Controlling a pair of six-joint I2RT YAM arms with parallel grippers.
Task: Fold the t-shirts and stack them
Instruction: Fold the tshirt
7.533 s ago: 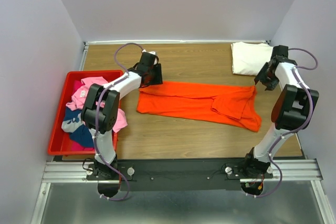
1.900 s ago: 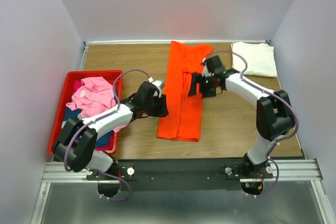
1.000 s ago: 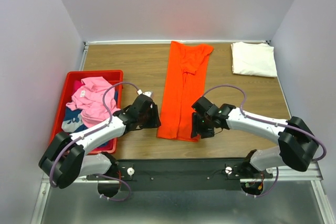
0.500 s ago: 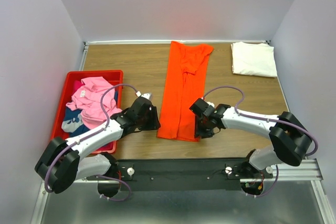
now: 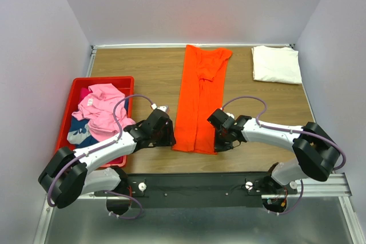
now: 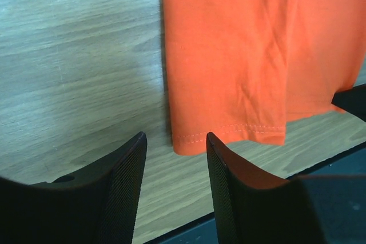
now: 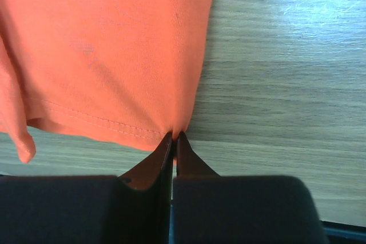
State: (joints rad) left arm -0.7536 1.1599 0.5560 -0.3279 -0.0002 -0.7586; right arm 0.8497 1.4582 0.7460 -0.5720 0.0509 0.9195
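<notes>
An orange t-shirt (image 5: 200,98), folded into a long strip, runs from the table's far edge to near the front. My right gripper (image 5: 217,144) is shut on the strip's near right corner (image 7: 171,127), pinching the hem. My left gripper (image 5: 169,136) stands open at the near left corner (image 6: 186,141); the hem lies just beyond its fingertips, not between them. A folded cream-white t-shirt (image 5: 276,64) lies at the far right. Pink (image 5: 100,107) and dark blue (image 5: 77,135) t-shirts are piled in the bin.
A red plastic bin (image 5: 66,141) holds the loose shirts at the left edge of the table. The black rail (image 5: 194,184) with the arm bases runs along the near edge, close behind both grippers. Bare wood (image 5: 143,72) lies between bin and orange strip.
My right gripper has closed on the orange strip's near right corner. My left gripper has moved to the near left corner and stays open.
</notes>
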